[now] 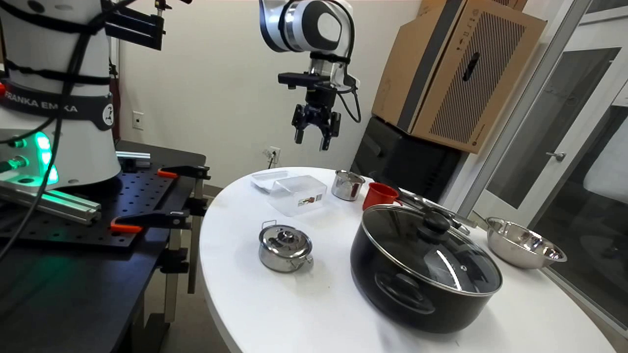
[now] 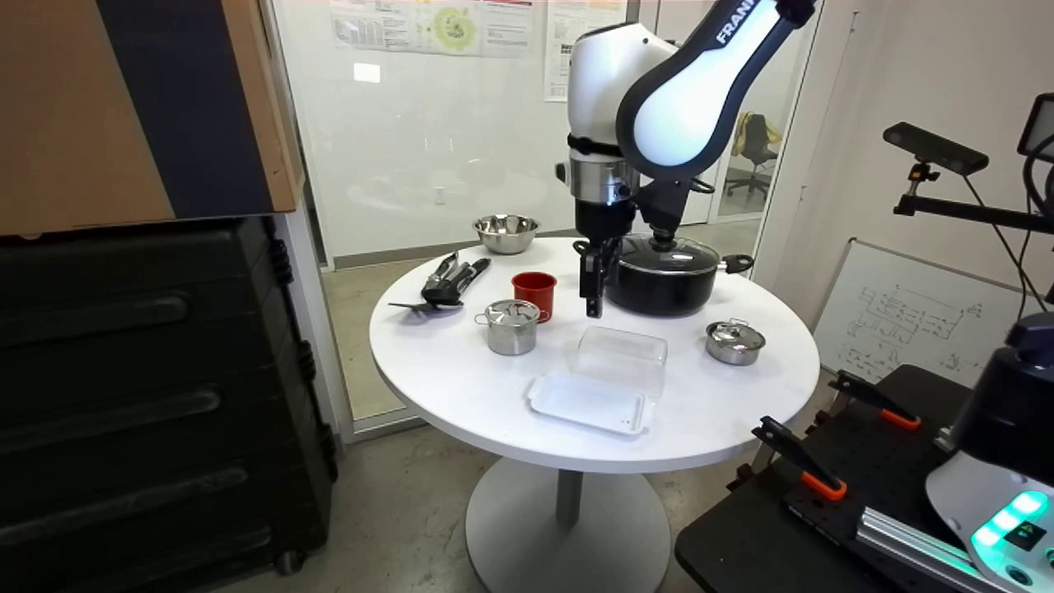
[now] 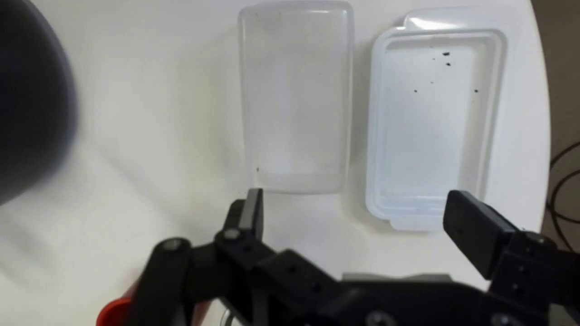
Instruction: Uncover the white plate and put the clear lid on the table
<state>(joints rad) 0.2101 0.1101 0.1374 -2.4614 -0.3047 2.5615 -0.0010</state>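
Note:
The white plate (image 2: 589, 403) is a shallow rectangular tray near the edge of the white table (image 2: 461, 395). It also shows in an exterior view (image 1: 267, 179) and in the wrist view (image 3: 428, 136), with a few dark specks on it. The plate is uncovered. The clear lid (image 3: 297, 99), a transparent box-like cover, rests on the table right beside the plate; it shows in both exterior views (image 1: 297, 193) (image 2: 622, 356). My gripper (image 1: 311, 142) is open and empty, well above the table. Its fingers are spread wide in the wrist view (image 3: 356, 194).
A large black pot (image 1: 407, 294) with a glass lid stands on the table. A red mug (image 2: 535, 298), a lidded steel pot (image 2: 512, 331) and utensils (image 2: 449, 284) stand near it. A small lidded steel pan (image 1: 284, 249) and a steel bowl (image 1: 522, 245) are further off.

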